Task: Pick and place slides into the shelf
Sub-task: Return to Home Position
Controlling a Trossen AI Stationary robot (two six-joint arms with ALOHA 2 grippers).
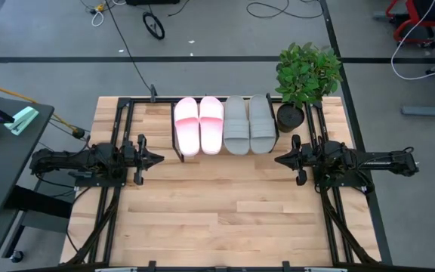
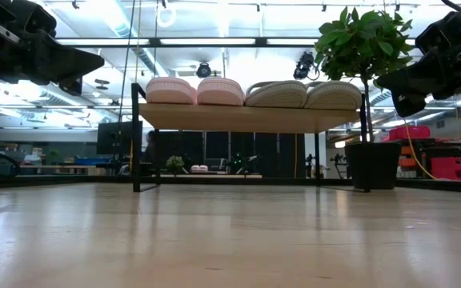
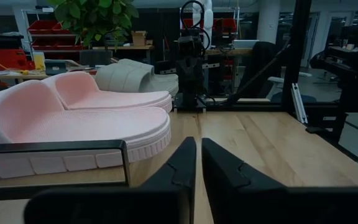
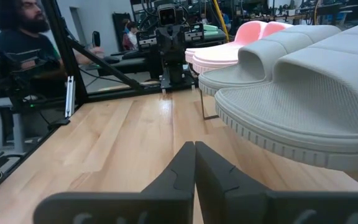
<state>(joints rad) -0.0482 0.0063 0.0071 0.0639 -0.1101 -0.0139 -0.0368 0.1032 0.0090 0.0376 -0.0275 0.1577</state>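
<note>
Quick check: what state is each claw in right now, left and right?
Left claw: closed, empty, left of the shelf.
Right claw: closed, empty, right of the shelf.

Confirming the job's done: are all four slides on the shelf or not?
All on: both pink slides and both grey slides lie side by side on the shelf; none lies on the tabletop.
</note>
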